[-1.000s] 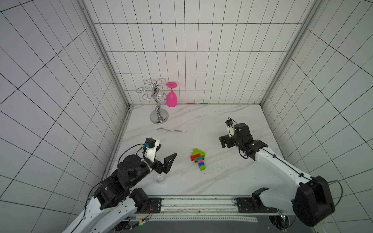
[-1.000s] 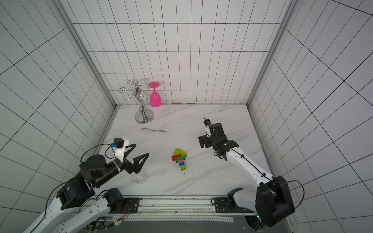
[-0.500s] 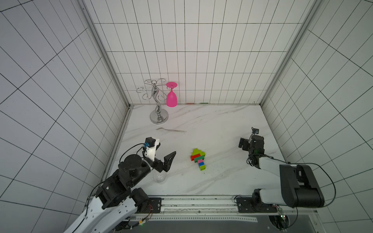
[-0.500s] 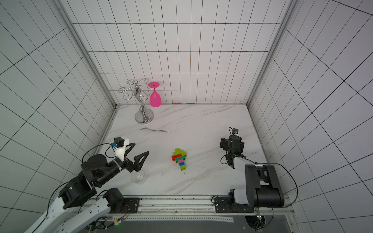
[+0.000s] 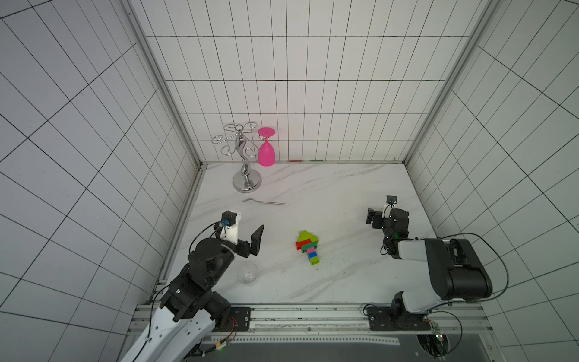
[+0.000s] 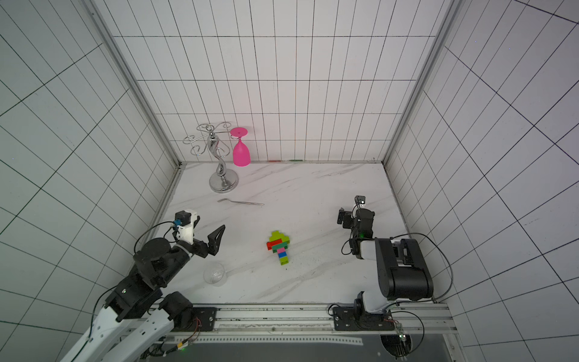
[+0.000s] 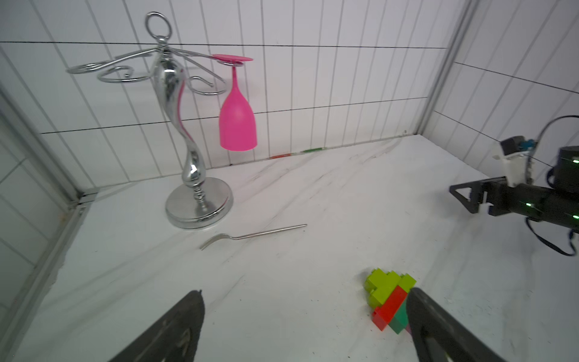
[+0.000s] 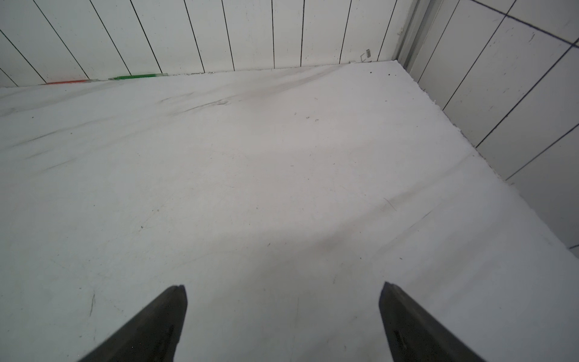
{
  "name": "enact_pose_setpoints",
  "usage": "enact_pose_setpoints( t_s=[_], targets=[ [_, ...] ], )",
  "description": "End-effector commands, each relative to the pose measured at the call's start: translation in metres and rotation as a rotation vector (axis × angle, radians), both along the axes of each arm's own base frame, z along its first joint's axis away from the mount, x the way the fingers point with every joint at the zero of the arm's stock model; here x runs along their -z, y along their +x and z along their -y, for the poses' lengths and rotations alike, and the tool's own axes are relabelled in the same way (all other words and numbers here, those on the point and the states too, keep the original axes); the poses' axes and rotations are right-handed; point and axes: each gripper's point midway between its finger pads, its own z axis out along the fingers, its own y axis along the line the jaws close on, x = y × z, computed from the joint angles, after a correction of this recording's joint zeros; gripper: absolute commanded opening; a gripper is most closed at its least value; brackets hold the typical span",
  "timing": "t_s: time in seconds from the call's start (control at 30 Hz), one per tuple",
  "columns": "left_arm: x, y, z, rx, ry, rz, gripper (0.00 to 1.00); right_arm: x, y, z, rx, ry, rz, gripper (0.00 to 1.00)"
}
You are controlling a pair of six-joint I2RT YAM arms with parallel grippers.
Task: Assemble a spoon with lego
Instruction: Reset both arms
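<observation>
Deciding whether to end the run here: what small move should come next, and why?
Probably just pull the left gripper back toward its base. The spoon lies whole on the table, head and stem joined, with no loose bricks visible. Both grippers are open and empty; the right gripper sits well clear of the spoon.

right gripper (image 5: pixel 379 215) pulled back, farther from spoon (image 5: pixel 308 248)

Glossy plastic spoon (image 5: pixel 307 249), polished metal rack (image 5: pixel 247 183); matt marbled tabletop (image 5: pixel 344 194)
</observation>
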Motion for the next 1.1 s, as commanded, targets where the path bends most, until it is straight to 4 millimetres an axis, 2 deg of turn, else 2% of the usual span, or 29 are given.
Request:
enact_pose_setpoints(
  t_s=[0.0, 0.07, 0.1, 0.2, 0.3, 0.37, 0.4, 0.43, 0.6, 0.7, 0.77, 0.83, 0.9, 0.97, 1.07],
  targets=[
    [-0.028, 0.029, -0.038, -0.176, -0.066, 0.148, 0.99, -0.008, 0.007, 0.001, -0.009, -0.005, 0.020, 0.99],
    [-0.017, 0.055, -0.070, -0.302, -0.170, 0.127, 0.99, -0.009, 0.008, 0.001, -0.010, -0.007, 0.023, 0.99],
    [-0.004, 0.068, -0.088, -0.362, -0.229, 0.099, 0.99, -0.009, 0.008, 0.001, -0.009, -0.007, 0.023, 0.99],
    [0.051, 0.098, -0.137, -0.575, -0.319, 0.002, 0.99, -0.009, 0.007, 0.001, -0.011, -0.007, 0.022, 0.99],
    [0.108, 0.110, -0.168, -0.720, -0.204, -0.117, 0.99, -0.008, 0.007, 0.000, -0.013, -0.010, 0.021, 0.99],
    [0.138, 0.109, -0.180, -0.766, -0.146, -0.164, 0.99, -0.009, 0.008, 0.000, -0.014, -0.010, 0.022, 0.99],
    [0.144, 0.108, -0.187, -0.797, -0.142, -0.143, 0.98, -0.009, 0.008, 0.000, -0.012, -0.012, 0.022, 0.99],
    [0.144, 0.109, -0.190, -0.793, -0.148, -0.125, 0.98, -0.008, 0.008, 0.000, -0.012, -0.012, 0.021, 0.99],
    [0.138, 0.128, -0.172, -0.660, -0.156, -0.112, 0.99, -0.009, 0.008, 0.000, -0.012, -0.012, 0.022, 0.99],
    [0.131, 0.129, -0.177, -0.681, -0.178, -0.015, 0.99, -0.009, 0.008, 0.000, -0.009, -0.013, 0.022, 0.99],
    [0.138, 0.135, -0.177, -0.679, -0.209, -0.003, 0.99, -0.009, 0.008, 0.000, -0.011, -0.013, 0.022, 0.99],
    [0.138, 0.143, -0.159, -0.563, -0.177, 0.076, 0.99, -0.009, 0.008, 0.000, -0.009, -0.013, 0.022, 0.99],
    [0.153, 0.156, -0.136, -0.505, -0.085, 0.048, 0.98, -0.008, 0.008, 0.000, -0.010, -0.013, 0.021, 0.99],
    [0.154, 0.168, -0.124, -0.471, -0.035, 0.036, 0.99, -0.009, 0.008, 0.000, -0.010, -0.013, 0.022, 0.99],
    [0.166, 0.180, -0.130, -0.526, -0.007, -0.127, 0.98, -0.009, 0.008, 0.000, -0.009, -0.012, 0.022, 0.99]
  ],
)
